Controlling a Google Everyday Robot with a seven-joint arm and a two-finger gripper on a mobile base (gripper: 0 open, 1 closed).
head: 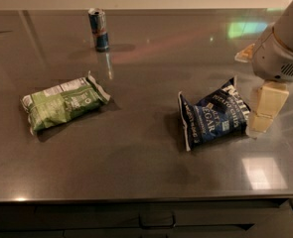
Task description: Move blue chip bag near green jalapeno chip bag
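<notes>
The blue chip bag (pixel 213 115) lies flat on the dark steel counter (pixel 136 148), right of centre, with white lettering up. The green jalapeno chip bag (pixel 61 103) lies flat at the left, well apart from the blue bag. My gripper (pixel 266 114) hangs at the right edge of the view, its cream tip well above the counter just right of the blue bag's right end. The grey wrist (pixel 280 51) sits above it. Nothing is held.
A blue-and-silver drink can (pixel 99 29) stands upright at the back of the counter, left of centre. The counter's front edge (pixel 136 200) runs along the bottom, with drawer fronts below it.
</notes>
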